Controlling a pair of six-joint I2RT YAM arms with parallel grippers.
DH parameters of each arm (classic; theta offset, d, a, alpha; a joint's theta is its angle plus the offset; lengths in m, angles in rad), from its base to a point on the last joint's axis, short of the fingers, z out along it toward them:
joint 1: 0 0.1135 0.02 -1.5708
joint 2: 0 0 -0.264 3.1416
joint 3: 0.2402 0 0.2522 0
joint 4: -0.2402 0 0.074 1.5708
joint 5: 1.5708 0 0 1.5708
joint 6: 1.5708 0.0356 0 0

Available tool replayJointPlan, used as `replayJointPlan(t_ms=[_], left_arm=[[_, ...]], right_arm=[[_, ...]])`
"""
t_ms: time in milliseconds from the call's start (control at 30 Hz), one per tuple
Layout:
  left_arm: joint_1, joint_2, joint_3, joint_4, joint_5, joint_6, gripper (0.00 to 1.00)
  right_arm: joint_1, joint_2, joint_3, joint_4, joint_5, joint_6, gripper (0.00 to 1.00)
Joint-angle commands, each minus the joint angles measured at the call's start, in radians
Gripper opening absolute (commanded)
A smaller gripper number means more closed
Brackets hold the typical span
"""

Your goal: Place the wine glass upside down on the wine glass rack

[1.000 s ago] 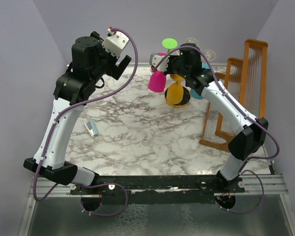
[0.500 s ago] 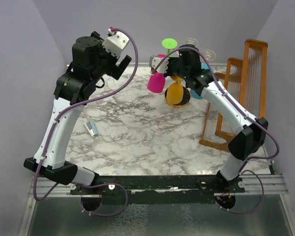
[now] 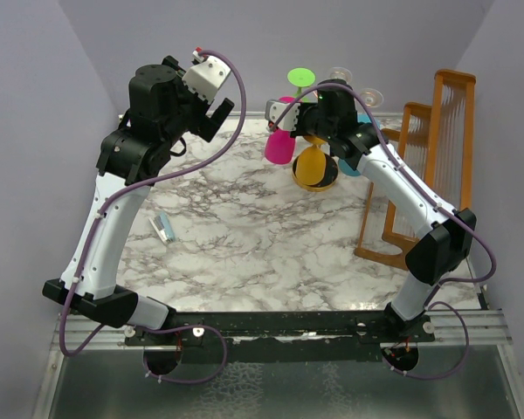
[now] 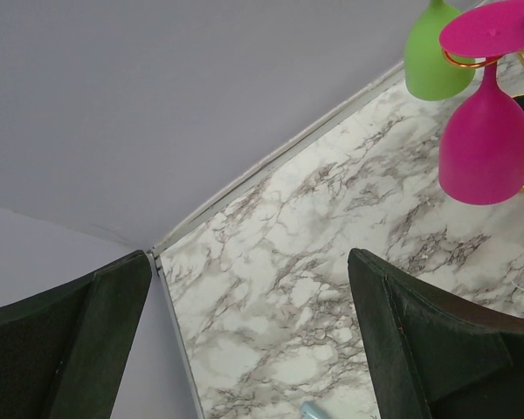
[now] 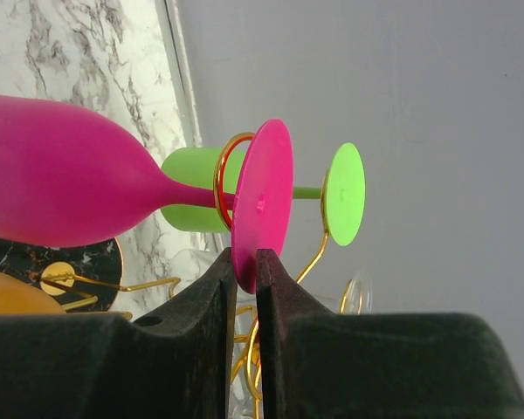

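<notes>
The pink wine glass [image 3: 279, 146] hangs upside down, its stem in a gold ring [image 5: 220, 175] of the wine glass rack [image 3: 329, 182]. Its bowl [image 5: 61, 183] points down toward the marble, and it also shows in the left wrist view as a pink glass [image 4: 485, 140] under its flat foot. My right gripper [image 5: 245, 262] [image 3: 297, 112] is level with the rack's top, its jaws shut narrowly on the edge of the pink foot [image 5: 262, 201]. My left gripper [image 4: 249, 262] [image 3: 211, 113] hangs wide open and empty, high over the table's far left corner.
A green glass [image 3: 301, 77], an orange one [image 3: 311, 166], a teal one [image 3: 351, 166] and clear ones [image 3: 371, 96] hang on the same rack. A brown wooden slatted frame [image 3: 437, 140] stands at the right. A small pale blue item [image 3: 162, 227] lies on the marble at left.
The pink glass's bowl has swung slightly to the right, closer to the rack's pole. The left arm has not moved.
</notes>
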Motion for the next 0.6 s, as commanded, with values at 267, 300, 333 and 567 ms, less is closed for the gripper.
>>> replayJointPlan(t_ms=[267, 300, 333, 567], left_arm=[[0.003, -0.006, 0.011, -0.002, 0.019, 0.007, 0.99], [0.003, -0.006, 0.011, -0.002, 0.019, 0.007, 0.99], [0.003, -0.004, 0.01, -0.002, 0.019, 0.007, 0.99], [0.003, -0.009, 0.004, 0.0, 0.019, 0.007, 0.99]], right_arm=[[0.01, -0.011, 0.034, -0.033, -0.067, 0.042, 0.18], [0.01, -0.01, 0.036, -0.036, -0.073, 0.046, 0.18], [0.01, -0.01, 0.036, -0.038, -0.078, 0.048, 0.18], [0.01, -0.011, 0.05, -0.053, -0.109, 0.07, 0.21]])
